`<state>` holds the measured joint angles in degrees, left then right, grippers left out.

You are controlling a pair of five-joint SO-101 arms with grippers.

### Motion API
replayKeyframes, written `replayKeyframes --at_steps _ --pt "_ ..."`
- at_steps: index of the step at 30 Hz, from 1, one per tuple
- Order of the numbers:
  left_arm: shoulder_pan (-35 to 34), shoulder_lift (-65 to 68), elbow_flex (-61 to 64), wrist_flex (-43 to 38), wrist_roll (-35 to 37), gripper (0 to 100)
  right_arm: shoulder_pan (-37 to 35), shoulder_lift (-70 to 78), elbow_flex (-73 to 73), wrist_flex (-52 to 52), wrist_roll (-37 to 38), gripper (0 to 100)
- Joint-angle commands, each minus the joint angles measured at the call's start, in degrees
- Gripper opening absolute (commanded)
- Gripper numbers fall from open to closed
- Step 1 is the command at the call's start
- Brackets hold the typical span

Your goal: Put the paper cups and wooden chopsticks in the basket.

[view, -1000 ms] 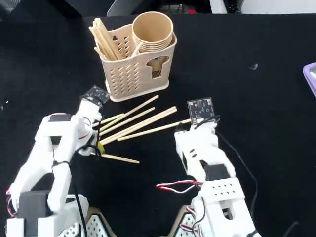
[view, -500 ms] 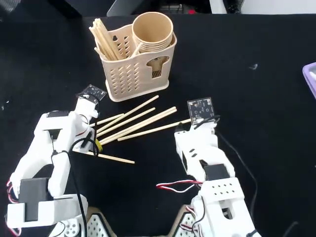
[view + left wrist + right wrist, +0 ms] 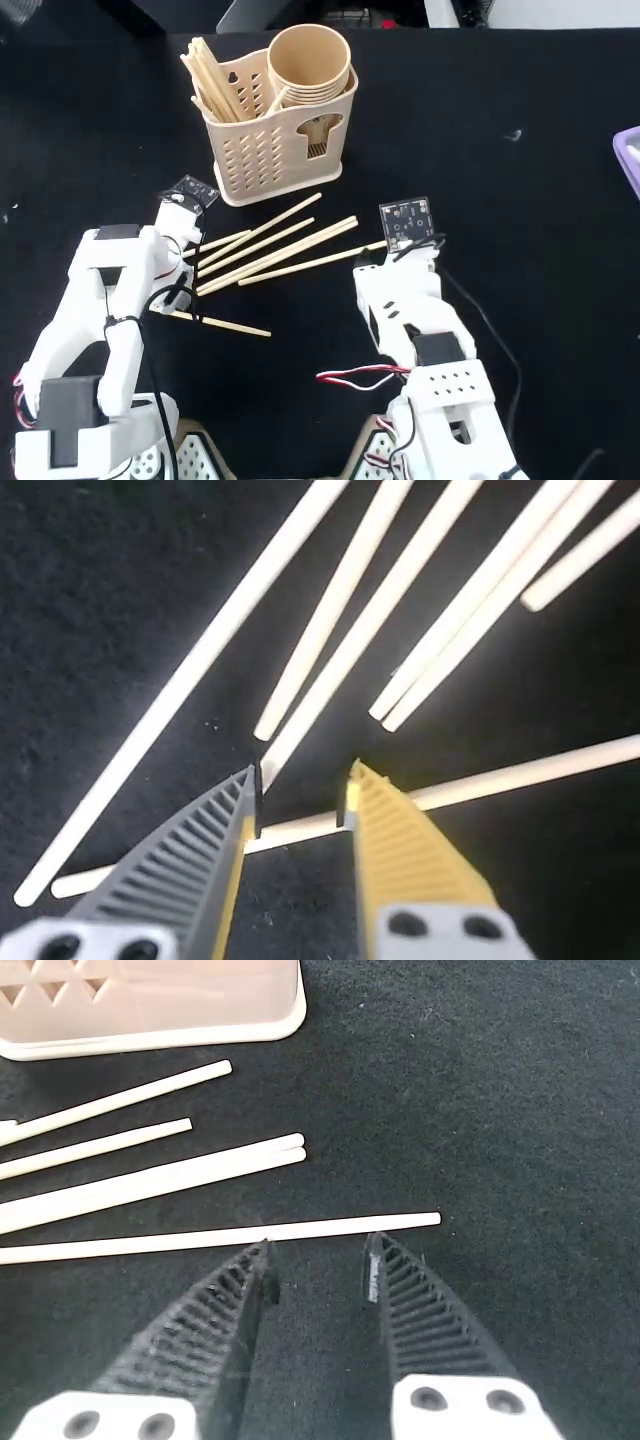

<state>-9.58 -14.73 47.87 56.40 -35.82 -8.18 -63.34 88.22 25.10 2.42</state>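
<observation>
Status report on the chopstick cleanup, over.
Both open, empty: left gripper straddling a loose chopstick, right gripper just short of another chopstick. Stacked paper cups in basket. Nothing blocking.

A black cloth-covered table point(image 3: 520, 200) fills the scene, a purple container's edge point(image 3: 629, 152) at one side, white surface point(image 3: 560, 12) beyond.

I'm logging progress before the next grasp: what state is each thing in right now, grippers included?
Beige perforated plastic basket: upright, partly filled.
Stack of tan paper cups: nested, upright inside the basket.
Wooden chopsticks in the basket: standing, leaning.
Loose wooden chopsticks: lying flat on the black table.
Left gripper: open, over one loose chopstick.
Right gripper: open, over another chopstick's end.
</observation>
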Motion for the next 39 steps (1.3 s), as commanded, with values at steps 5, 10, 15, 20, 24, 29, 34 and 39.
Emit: replayKeyframes --at_steps 5,10,15,20,24,29,34,39 --pt "1.3 -2.0 -1.5 7.8 -4.7 14 0.8 -1.2 -0.7 -1.4 0.6 14.9" --pt "1.6 -2.0 -5.3 15.7 -8.7 15 0.8 -1.2 -0.7 -1.4 0.6 14.9" --pt "1.7 -2.0 -10.4 19.5 -9.1 22 0.8 -1.2 -0.7 -1.4 0.6 14.9" --pt "5.0 -1.9 -8.2 23.9 -13.9 23 0.8 -1.2 -0.7 -1.4 0.6 14.9" --pt "6.3 -1.9 -1.2 14.3 -13.0 21 0.8 -1.2 -0.7 -1.4 0.6 14.9" --pt "7.0 -1.9 7.3 0.7 -9.1 21 0.8 -1.2 -0.7 -1.4 0.6 14.9" --pt "6.8 -2.0 8.0 -0.7 -9.1 21 0.8 -1.2 -0.7 -1.4 0.6 14.9" --pt "7.3 -2.0 8.1 -0.6 -9.1 12 0.8 -1.2 -0.7 -1.4 0.6 14.9"
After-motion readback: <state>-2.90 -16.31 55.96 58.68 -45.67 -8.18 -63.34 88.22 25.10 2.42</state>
